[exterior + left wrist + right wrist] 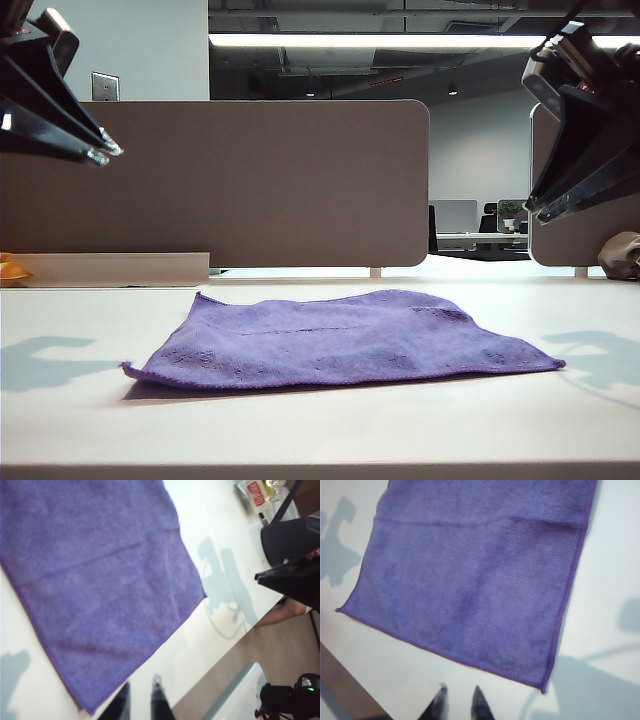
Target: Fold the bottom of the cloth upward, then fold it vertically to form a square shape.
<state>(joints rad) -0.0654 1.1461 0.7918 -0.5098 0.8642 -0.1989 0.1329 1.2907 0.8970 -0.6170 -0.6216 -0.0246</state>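
- Purple cloth (340, 338) lies spread flat near the middle of the pale desk (90, 420) in the exterior view, its near edge running across the frame and one near corner pointing to each side.
- A faint crease line crosses the cloth's upper surface.
- The left gripper (103, 152) hangs high at the left edge of that view, well above the desk and well apart from the cloth; its dark fingers end in two tips with a narrow gap between them, nothing held.
- The right gripper (545, 207) hangs high at the right edge, also clear of the cloth; its fingers point down toward the desk, slightly parted and empty.
- Both arms cast grey shadows on the desk to either side of the cloth.
- A brown partition (260, 180) stands behind the desk, and an orange object (12, 270) sits at the far left edge.
- In the left wrist view, the left gripper (140, 690) shows two finger tips a little apart, above bare desk (220, 525) just beside one corner of the cloth (95, 580), not touching it.
- In the right wrist view, the right gripper (458, 695) shows two finger tips slightly parted, above bare desk (615, 540) near the hemmed edge of the cloth (470, 580), holding nothing.
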